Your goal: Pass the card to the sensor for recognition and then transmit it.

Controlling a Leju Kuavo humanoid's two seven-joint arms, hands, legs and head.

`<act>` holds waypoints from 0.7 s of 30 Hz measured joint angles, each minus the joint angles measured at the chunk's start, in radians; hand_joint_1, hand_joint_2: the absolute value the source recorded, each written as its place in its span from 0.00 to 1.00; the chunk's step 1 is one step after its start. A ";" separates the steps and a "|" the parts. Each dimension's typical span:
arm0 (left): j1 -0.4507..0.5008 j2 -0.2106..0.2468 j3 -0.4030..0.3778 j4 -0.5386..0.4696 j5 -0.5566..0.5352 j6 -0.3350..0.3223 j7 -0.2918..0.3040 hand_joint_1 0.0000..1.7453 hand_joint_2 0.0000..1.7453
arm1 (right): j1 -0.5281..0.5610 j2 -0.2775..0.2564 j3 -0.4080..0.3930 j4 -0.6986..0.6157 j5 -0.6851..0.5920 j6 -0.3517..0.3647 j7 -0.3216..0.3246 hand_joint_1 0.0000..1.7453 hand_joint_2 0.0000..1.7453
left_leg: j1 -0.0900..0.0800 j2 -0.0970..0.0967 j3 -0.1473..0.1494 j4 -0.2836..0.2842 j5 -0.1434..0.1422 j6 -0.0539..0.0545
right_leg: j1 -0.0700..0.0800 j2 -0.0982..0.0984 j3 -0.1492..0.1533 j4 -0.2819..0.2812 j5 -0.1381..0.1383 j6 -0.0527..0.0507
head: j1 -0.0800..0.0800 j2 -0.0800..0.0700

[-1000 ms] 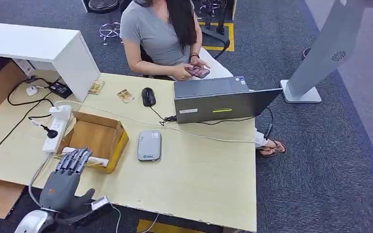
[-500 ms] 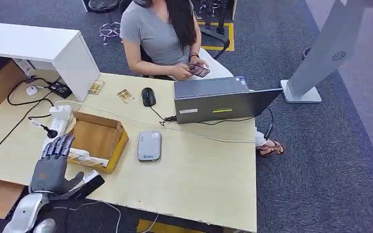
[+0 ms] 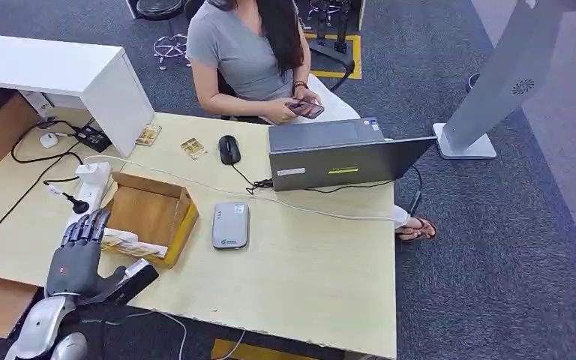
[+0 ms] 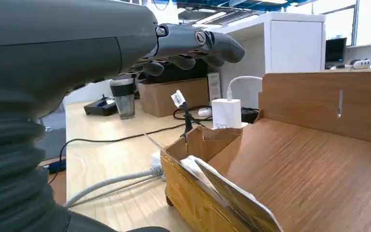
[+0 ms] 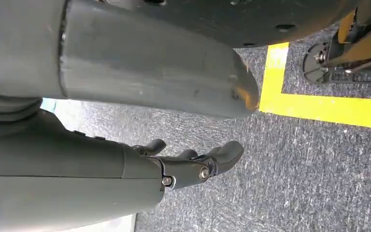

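A white card point(image 3: 129, 244) leans against the near wall inside an open cardboard box point(image 3: 154, 202) on the wooden desk. In the left wrist view the card point(image 4: 232, 195) rests against that box's point(image 4: 319, 150) wall. My left hand point(image 3: 79, 259) hovers at the box's near left corner, fingers stretched out and apart, thumb pointing right, holding nothing; its fingers point(image 4: 193, 43) reach above the box corner. The grey card sensor point(image 3: 230, 225) lies flat just right of the box. My right hand point(image 5: 193, 164) hangs over the carpet with nothing in it.
A laptop point(image 3: 337, 154), a mouse point(image 3: 229, 148) and cables lie beyond the sensor. A person point(image 3: 247, 52) sits across the desk holding a phone. A power strip point(image 3: 90, 191) lies left of the box, and two small cards point(image 3: 193, 148) rest near a white cabinet point(image 3: 60, 75).
My left hand has shifted left and a little forward, from over the box's near corner to beside its left side. Its fingers stay spread and nothing was picked up.
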 joint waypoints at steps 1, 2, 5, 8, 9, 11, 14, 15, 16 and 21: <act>0.000 0.000 0.000 0.001 0.000 0.000 0.000 0.00 1.00 | 0.000 0.000 0.000 0.000 0.000 0.000 0.000 0.00 0.00 | 0.000 0.000 0.000 0.000 0.000 0.000 | 0.000 0.000 0.000 0.000 0.000 0.000 | 0.000 0.000; -0.001 0.000 0.000 0.004 0.000 0.000 0.000 0.00 1.00 | 0.000 0.000 0.000 0.000 0.001 0.000 0.000 0.00 0.00 | 0.000 0.000 0.000 0.000 0.000 0.000 | 0.000 0.000 0.000 0.000 0.000 0.000 | 0.000 0.000; -0.002 -0.002 0.000 0.005 0.000 0.000 0.000 0.00 1.00 | 0.000 0.000 0.000 0.000 0.001 0.000 0.000 0.00 0.00 | 0.000 0.000 0.000 0.000 0.000 0.000 | 0.000 0.000 0.000 0.000 0.000 0.000 | 0.000 0.000; -0.003 -0.002 0.000 0.005 0.000 0.000 0.000 0.00 1.00 | 0.000 0.000 0.000 0.000 0.001 0.000 0.000 0.00 0.00 | 0.000 0.000 0.000 0.000 0.000 0.000 | 0.000 0.000 0.000 0.000 0.000 0.000 | 0.000 0.000; -0.004 -0.002 0.000 0.005 0.000 0.000 0.000 0.00 1.00 | 0.000 0.000 0.000 0.000 0.001 0.000 0.000 0.00 0.00 | 0.000 0.000 0.000 0.000 0.000 0.000 | 0.000 0.000 0.000 0.000 0.000 0.000 | 0.000 0.000; -0.005 -0.003 0.000 0.005 0.000 0.000 0.000 0.00 1.00 | 0.000 0.000 0.000 0.000 0.001 0.000 0.000 0.00 0.00 | 0.000 0.000 0.000 0.000 0.000 0.000 | 0.000 0.000 0.000 0.000 0.000 0.000 | 0.000 0.000; -0.008 -0.003 0.001 0.011 0.000 -0.008 -0.001 0.00 1.00 | 0.000 0.000 0.000 0.000 0.005 0.002 -0.001 0.00 0.00 | 0.000 0.000 0.000 0.000 0.000 0.000 | 0.000 0.000 0.000 0.000 0.000 0.000 | 0.000 0.000; -0.010 -0.003 0.002 0.015 0.000 -0.013 -0.003 0.00 1.00 | 0.000 0.000 0.000 0.000 0.006 0.003 -0.002 0.00 0.00 | 0.000 0.000 0.000 0.000 0.000 0.000 | 0.000 0.000 0.000 0.000 0.000 0.000 | 0.000 0.000; -0.013 -0.003 0.003 0.019 0.000 -0.016 -0.007 0.00 1.00 | 0.000 0.000 0.000 0.000 0.006 0.003 -0.002 0.00 0.00 | 0.000 0.000 0.000 0.000 0.000 0.000 | 0.000 0.000 0.000 0.000 0.000 0.000 | 0.000 0.000; -0.026 -0.006 0.003 0.036 -0.005 -0.023 -0.022 0.00 1.00 | 0.000 0.000 0.000 0.000 0.008 0.005 -0.001 0.00 0.00 | 0.000 0.000 0.000 0.000 0.000 0.000 | 0.000 0.000 0.000 0.000 0.000 0.000 | 0.000 0.000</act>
